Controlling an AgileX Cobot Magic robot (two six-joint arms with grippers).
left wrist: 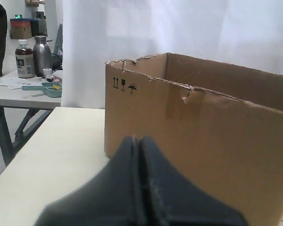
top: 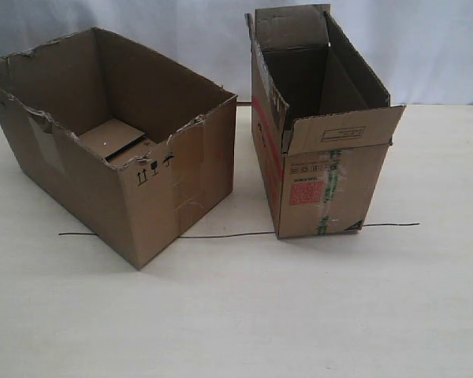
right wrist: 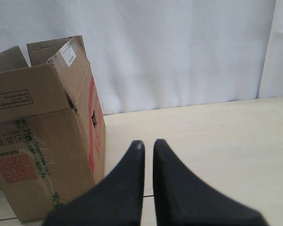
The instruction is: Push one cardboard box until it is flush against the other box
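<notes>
Cardboard box [top: 87,181] sits on the left of the pale table [top: 244,315], torn rim up, a clear gap from the red-labelled other box [top: 323,185] on the right. Left gripper [left wrist: 140,141] is pressed together, close to its wall. Right gripper [right wrist: 148,145] is a slit apart and empty, beside the other box.

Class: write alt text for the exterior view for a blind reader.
Two open cardboard boxes stand apart on a pale table: a wide, torn-rimmed box on the left and a narrower, taller box with a red label on the right. A thin dark line crosses the table.
</notes>
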